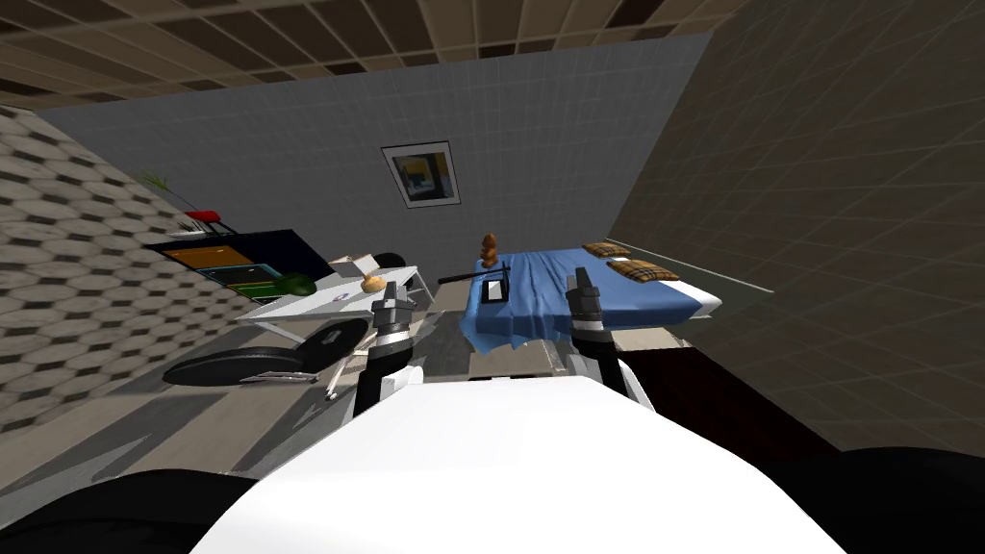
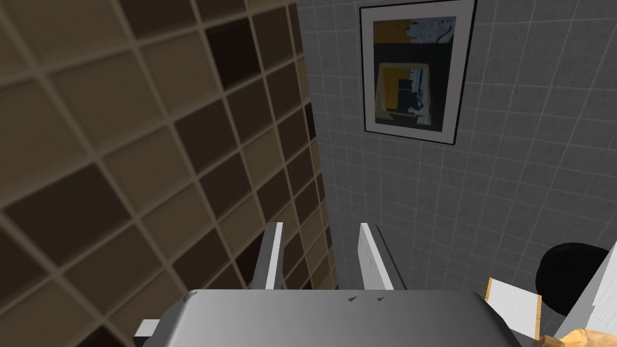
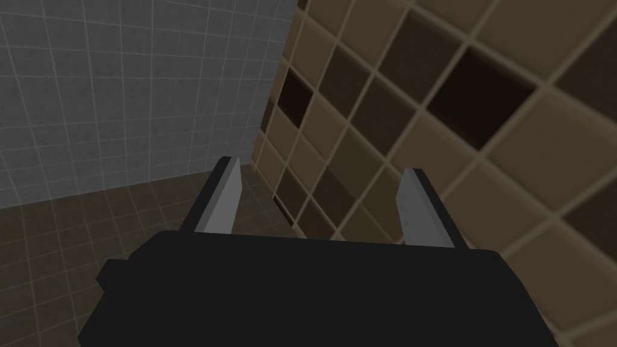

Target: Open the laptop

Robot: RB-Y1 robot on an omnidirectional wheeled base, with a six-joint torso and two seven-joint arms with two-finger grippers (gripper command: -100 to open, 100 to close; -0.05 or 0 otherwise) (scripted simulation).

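A small dark laptop lies on the near left corner of the blue bed, well ahead of me; how far its lid stands up is unclear. Both arms are raised in front of my chest. My left gripper points up at a wall, its fingers a narrow gap apart with nothing between them. My right gripper is level with the bed's near end, to the right of the laptop, and stands wide open and empty. Neither gripper touches the laptop.
A white table left of the bed carries a green object and a tan one. A black office chair stands before it. A dark shelf unit stands by the left wall. Checked pillows and a brown figure are on the bed.
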